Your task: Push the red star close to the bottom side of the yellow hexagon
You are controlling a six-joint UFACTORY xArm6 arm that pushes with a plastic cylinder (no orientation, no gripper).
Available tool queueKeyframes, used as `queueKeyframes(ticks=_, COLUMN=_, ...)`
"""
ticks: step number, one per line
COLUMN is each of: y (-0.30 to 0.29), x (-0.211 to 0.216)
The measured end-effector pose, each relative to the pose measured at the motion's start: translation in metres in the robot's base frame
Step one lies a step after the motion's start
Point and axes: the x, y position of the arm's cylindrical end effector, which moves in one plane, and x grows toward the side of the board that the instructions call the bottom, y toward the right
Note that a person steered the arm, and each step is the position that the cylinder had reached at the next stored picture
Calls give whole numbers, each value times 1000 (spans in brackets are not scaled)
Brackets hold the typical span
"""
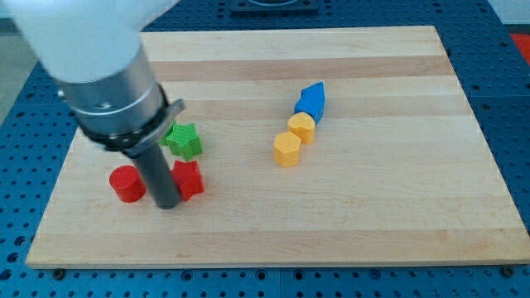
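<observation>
My tip [166, 204] stood on the desk [373, 223] touching the left edge of the red star [190, 179], with a red cylinder [127, 184] just beside it on the other side and a green star [183, 141] just above. The tool is a plain rod with nothing to open or close, and it clamped nothing. From the tip, the star lay directly toward the view's right, and the yellow hexagon [286, 150] lay well beyond it, right and slightly up, so I judged a rightward push would carry the star toward the hexagon's bottom side.
</observation>
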Motion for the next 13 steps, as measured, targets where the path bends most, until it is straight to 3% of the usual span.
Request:
queueKeyframes(ticks=1, y=-1, x=5)
queueKeyframes(ticks=2, y=-53, x=7)
queueKeyframes(ticks=3, y=-57, x=-19)
queueKeyframes(ticks=6, y=69, x=-31)
queueKeyframes(ticks=8, y=-11, x=-11)
queueKeyframes(ticks=10, y=49, x=20)
queueKeyframes(ticks=13, y=113, x=-7)
